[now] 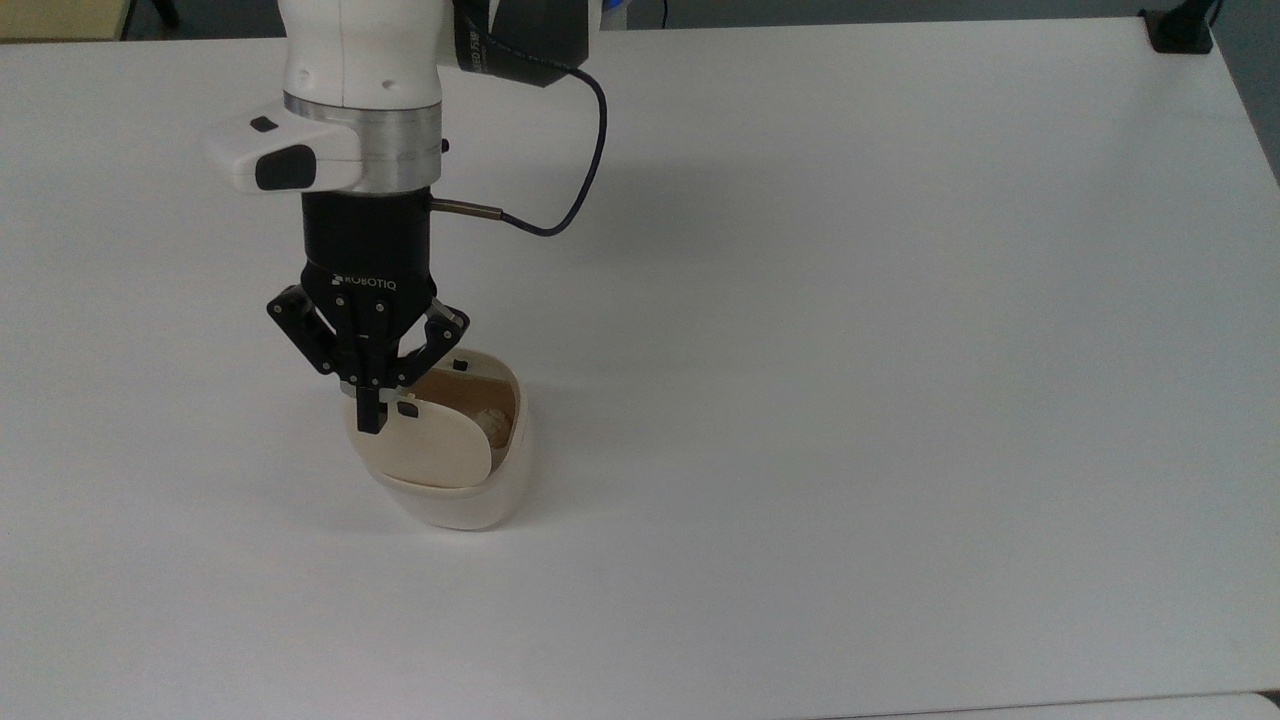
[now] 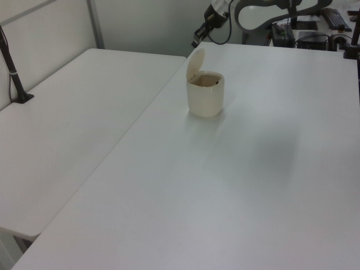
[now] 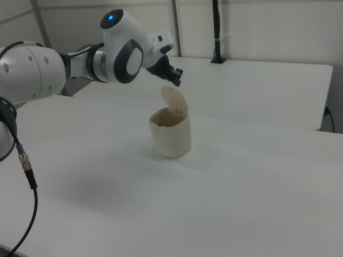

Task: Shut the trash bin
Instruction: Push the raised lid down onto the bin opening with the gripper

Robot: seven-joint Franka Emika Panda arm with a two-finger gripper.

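The cream-beige trash bin (image 1: 470,500) (image 2: 206,98) (image 3: 171,136) stands on the white table with its hinged lid (image 1: 425,445) (image 2: 195,60) (image 3: 174,99) raised upright. Crumpled paper lies inside. My gripper (image 1: 372,420) (image 2: 195,43) (image 3: 176,81) is shut, its black fingers pressed together. In the top view the fingertips overlap the lid's upper left edge. In the right view the gripper hangs just above and behind the lid's top edge. Whether it touches the lid I cannot tell.
The white table (image 1: 850,350) spreads wide around the bin. A second white table (image 2: 73,129) adjoins it on the left view's left. A black post (image 3: 216,32) stands at the far edge in the right view. A cable (image 1: 585,150) trails from my wrist.
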